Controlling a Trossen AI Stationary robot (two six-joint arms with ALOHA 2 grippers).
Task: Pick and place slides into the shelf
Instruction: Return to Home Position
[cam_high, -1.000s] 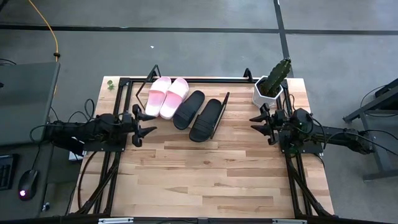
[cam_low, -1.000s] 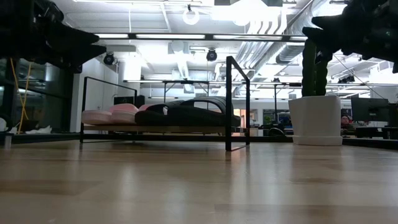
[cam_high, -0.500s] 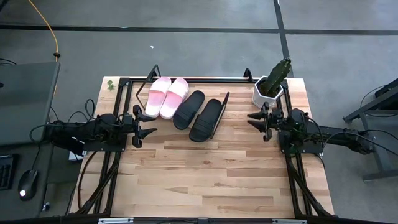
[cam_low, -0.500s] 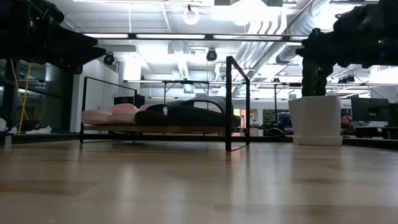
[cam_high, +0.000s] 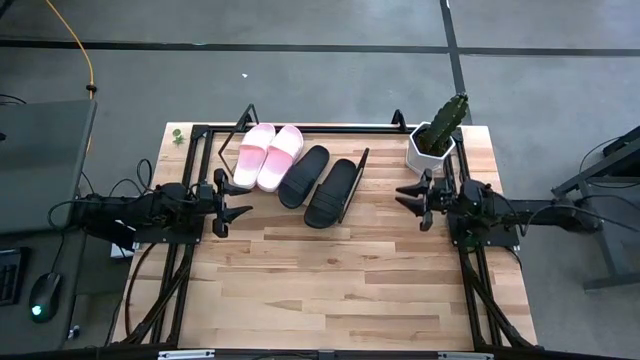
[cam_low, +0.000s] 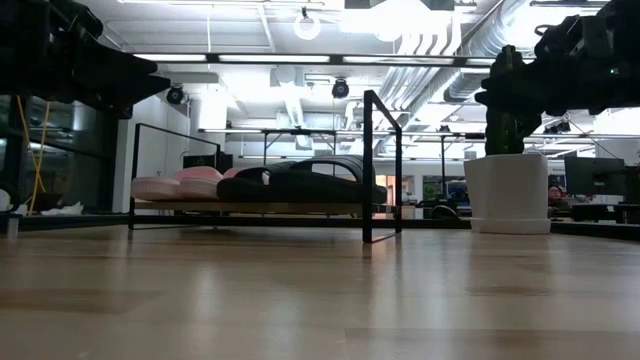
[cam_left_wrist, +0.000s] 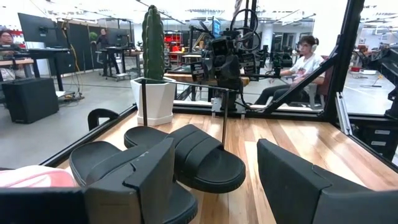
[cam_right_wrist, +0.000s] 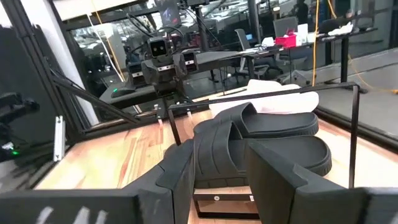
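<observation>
Four slides (cam_high: 303, 176) side by side on shelf (cam_high: 358, 172), far left of table (cam_high: 340, 280). Potted cactus (cam_high: 440, 130) far right. Left gripper (cam_high: 246, 197) near shelf's left end; right gripper (cam_high: 400, 197) before cactus.

On my screens the wooden tabletop (cam_high: 330, 280) carries the shelf (cam_low: 366, 170) along its far edge, left of centre. Four slides lie side by side on its slanted board, straps up. The two pink slides (cam_high: 255, 153) are on the left and the two black slides (cam_high: 331, 191) on the right, with the rightmost one sitting a little closer to the table's near side. At the far right corner, well apart from the shelf, a white pot (cam_high: 431, 147) with a cactus (cam_high: 450, 113) stands on the bare wood.
</observation>
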